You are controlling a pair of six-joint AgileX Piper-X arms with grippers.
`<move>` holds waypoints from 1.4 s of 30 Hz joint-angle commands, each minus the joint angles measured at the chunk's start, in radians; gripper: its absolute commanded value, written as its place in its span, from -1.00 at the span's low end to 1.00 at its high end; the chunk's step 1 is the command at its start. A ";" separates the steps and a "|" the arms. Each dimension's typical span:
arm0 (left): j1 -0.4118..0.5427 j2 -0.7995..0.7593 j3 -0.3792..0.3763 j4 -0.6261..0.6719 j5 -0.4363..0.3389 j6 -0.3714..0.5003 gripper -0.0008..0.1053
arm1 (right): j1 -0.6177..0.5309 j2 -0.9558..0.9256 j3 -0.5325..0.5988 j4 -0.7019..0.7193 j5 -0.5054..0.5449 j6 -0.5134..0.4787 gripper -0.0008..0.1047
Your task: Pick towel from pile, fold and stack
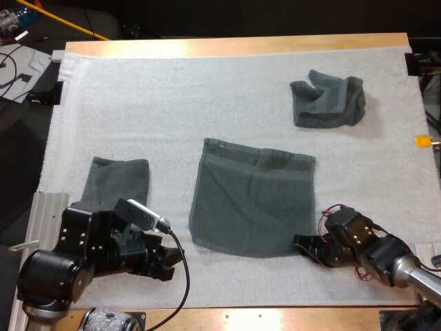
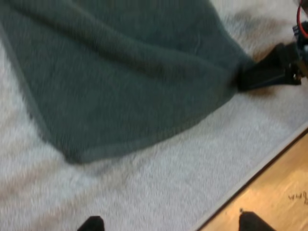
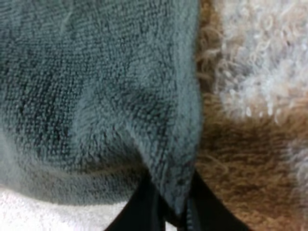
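A flat dark grey-green towel [image 1: 253, 203] lies spread in the middle of the white fleecy mat [image 1: 172, 103], its near right corner caught in the right gripper [image 1: 301, 241]. In the right wrist view the two black fingers [image 3: 139, 211] pinch the towel's hemmed corner [image 3: 178, 159] from both sides. The left gripper [image 1: 176, 256] sits low over the mat just beside the towel's near left corner, its fingertips [image 2: 91, 224] standing apart with nothing between them. A folded dark grey-green towel [image 1: 117, 181] rests at the mat's left side, and a crumpled dark grey-green towel [image 1: 328, 101] lies at the far right, well apart from both grippers. The mat covers a wooden table [image 1: 234, 45], whose bare wood shows along the far and near edges.
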 commanded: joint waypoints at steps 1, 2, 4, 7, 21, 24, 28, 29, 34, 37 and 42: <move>-0.004 0.010 0.005 -0.059 0.030 -0.004 0.06 | 0.002 -0.046 0.001 0.044 0.015 -0.022 -0.98; -0.005 0.015 0.011 -0.072 0.034 -0.006 0.06 | 0.003 -0.058 0.002 0.059 0.021 -0.026 -0.98; -0.003 0.024 0.033 -0.104 0.046 -0.016 0.06 | 0.005 -0.080 0.002 0.086 0.035 -0.033 -0.98; -0.006 0.053 0.085 -0.158 0.057 -0.031 0.06 | 0.002 -0.103 0.000 0.126 0.056 -0.048 -0.98; -0.004 0.281 0.202 -0.352 0.038 -0.072 0.07 | 0.002 -0.142 0.001 0.154 0.068 -0.046 -0.98; -0.002 0.345 0.210 -0.391 0.030 -0.085 0.07 | 0.003 -0.143 0.001 0.158 0.067 -0.045 -0.98; -0.001 0.432 0.214 -0.430 0.029 -0.093 0.07 | 0.003 -0.147 0.002 0.164 0.068 -0.045 -0.97; -0.001 0.452 0.213 -0.439 0.030 -0.091 0.07 | 0.002 -0.147 0.001 0.165 0.067 -0.044 -0.97; -0.002 0.560 0.213 -0.475 0.036 -0.091 0.07 | 0.003 -0.149 0.000 0.169 0.068 -0.043 -0.98; -0.002 0.575 0.211 -0.492 0.049 -0.096 0.07 | 0.004 -0.142 0.000 0.175 0.065 -0.053 -0.98; -0.003 0.658 0.211 -0.521 0.053 -0.100 0.07 | 0.004 -0.144 0.000 0.175 0.067 -0.052 -0.97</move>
